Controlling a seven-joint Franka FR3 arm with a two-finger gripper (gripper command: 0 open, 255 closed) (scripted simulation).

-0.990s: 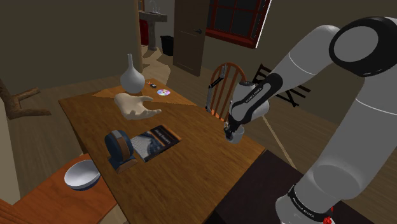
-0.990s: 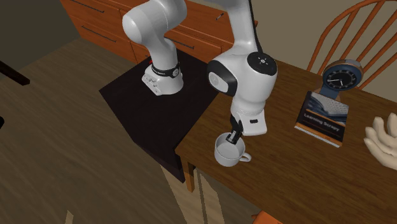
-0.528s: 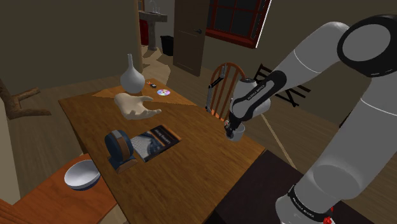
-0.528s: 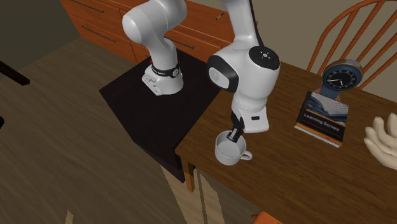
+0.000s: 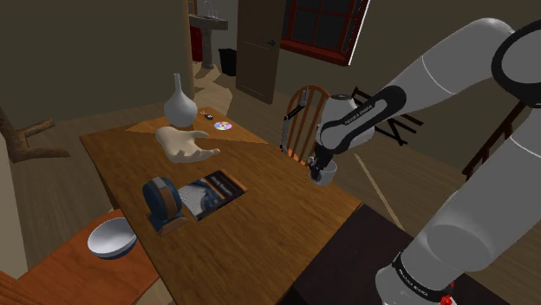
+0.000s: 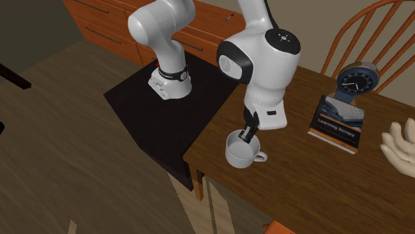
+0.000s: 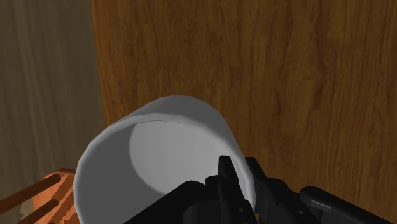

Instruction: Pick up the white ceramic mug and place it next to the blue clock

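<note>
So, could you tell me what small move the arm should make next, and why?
Probably carry the mug across the table toward the clock. The gripper pinches the mug's rim and the mug seems lifted, while the clock stands far off, beyond the book.

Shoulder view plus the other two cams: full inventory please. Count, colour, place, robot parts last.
mug: 1, white, by the table corner nearest the stand, clasped at the rim
clock: 1, blue, on table beside the book
book: 1, dark cover, flat between clock and mug
model hand: 1, beige, mid-table
vase: 1, white, table's far end
disc: 1, silvery, near vase
bowl: 1, pale grey, on orange surface beside table
chairs: 2, orange wood, on opposite sides of table
table: 1, brown wood
arm: 1, white
fingers: 2, black, shut on mug rim
</note>
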